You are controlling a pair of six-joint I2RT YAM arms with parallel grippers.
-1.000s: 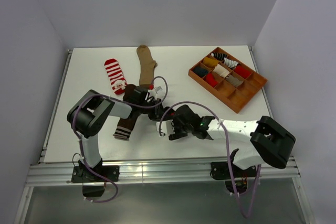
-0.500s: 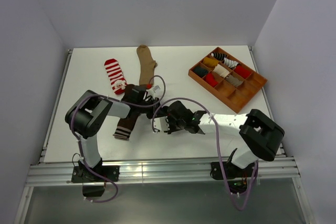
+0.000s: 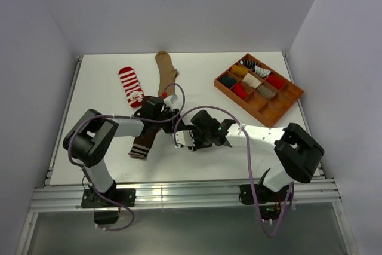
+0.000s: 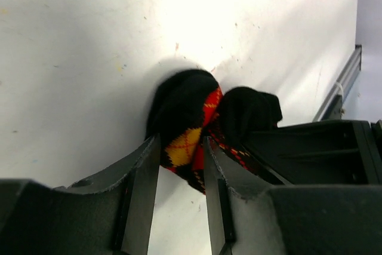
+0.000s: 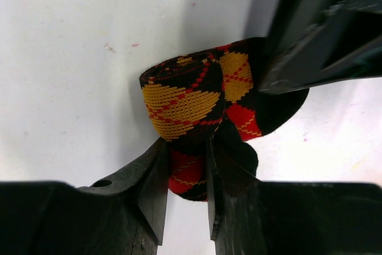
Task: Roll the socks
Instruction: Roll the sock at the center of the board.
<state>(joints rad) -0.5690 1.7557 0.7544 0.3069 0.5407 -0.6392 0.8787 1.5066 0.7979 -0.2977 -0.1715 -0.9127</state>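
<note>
The red-and-white striped sock (image 3: 131, 86) lies flat on the white desk (image 3: 89, 100) at the far left. A small patch near its toe is too small to read. The dark brown sock (image 3: 142, 143) lies nearer the arms, and the tan sock (image 3: 166, 71) lies just right of the striped one. At the middle, the left gripper (image 4: 179, 147) is part open and the right gripper (image 5: 185, 150) has its jaws clamped on the partly rolled black argyle sock (image 5: 188, 103). A wooden tray (image 3: 280, 104) holding rolled socks sits at the far right.

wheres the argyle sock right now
In the top view, the argyle sock sits rolled near the table's middle, just right of the dark brown sock, pinched by the right hand.
</note>
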